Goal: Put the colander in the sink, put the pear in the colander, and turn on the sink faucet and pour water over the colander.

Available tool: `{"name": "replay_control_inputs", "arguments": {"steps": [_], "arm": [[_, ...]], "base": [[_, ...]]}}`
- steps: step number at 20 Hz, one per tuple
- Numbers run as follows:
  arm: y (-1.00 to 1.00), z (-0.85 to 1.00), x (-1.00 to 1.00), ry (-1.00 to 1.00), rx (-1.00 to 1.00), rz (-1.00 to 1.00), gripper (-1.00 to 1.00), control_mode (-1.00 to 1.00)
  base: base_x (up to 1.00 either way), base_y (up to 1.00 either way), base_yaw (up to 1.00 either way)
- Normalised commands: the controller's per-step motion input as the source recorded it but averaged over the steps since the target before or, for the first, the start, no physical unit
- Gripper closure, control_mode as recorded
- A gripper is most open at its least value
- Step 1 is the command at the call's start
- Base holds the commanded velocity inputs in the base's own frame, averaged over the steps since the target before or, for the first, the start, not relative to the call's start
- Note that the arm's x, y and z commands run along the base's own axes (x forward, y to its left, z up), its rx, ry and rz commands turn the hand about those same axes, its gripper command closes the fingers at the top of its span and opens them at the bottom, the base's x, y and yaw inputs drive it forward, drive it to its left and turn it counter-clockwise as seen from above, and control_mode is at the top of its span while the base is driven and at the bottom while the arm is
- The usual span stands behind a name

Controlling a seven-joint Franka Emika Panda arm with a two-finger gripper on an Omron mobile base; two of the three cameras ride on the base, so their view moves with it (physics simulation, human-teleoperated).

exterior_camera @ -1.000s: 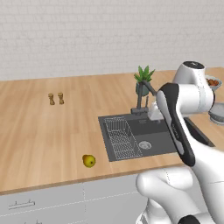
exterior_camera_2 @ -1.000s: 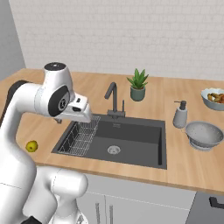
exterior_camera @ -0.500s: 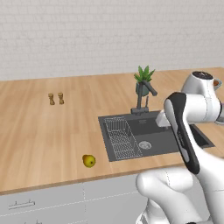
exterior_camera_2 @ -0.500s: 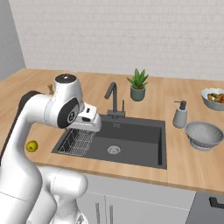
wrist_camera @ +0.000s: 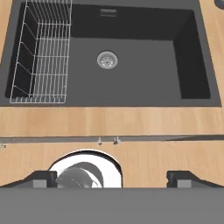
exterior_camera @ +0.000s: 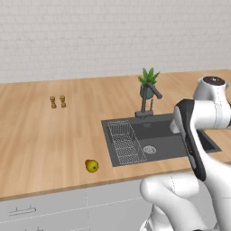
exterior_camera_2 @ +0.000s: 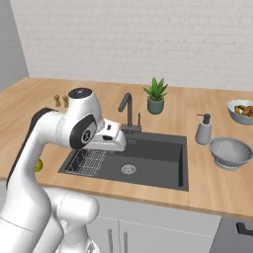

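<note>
Silver colander (exterior_camera_2: 231, 151) on counter right of sink (exterior_camera_2: 163, 158), pear (exterior_camera: 92, 166) left

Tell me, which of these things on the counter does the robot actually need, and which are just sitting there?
Needed: colander, pear, sink, sink faucet.

Just sitting there: potted plant, soap dispenser, fruit bowl, two small shakers, wire rack.

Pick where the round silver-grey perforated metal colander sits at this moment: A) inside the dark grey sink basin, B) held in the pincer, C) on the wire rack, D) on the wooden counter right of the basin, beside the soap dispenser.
D: the round silver-grey perforated metal colander rests on the wooden counter just right of the dark grey sink basin, next to the grey soap dispenser.
</note>
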Motion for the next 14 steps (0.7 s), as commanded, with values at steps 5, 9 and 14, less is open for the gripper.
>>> {"name": "replay_control_inputs", "arguments": {"steps": [5, 9, 14], "arm": [[-0.40, 0.00, 0.00, 0.00, -0.19, 0.00, -1.00, -1.00], [-0.33, 0.00, 0.00, 0.01, -0.20, 0.00, -1.00, -1.00], [-0.47, -0.02, 0.02, 0.05, -0.13, 0.00, -1.00, -1.00]], "base": [[0.00, 0.00, 0.00], [0.00, 0.00, 0.00], [0.00, 0.00, 0.00]]}}
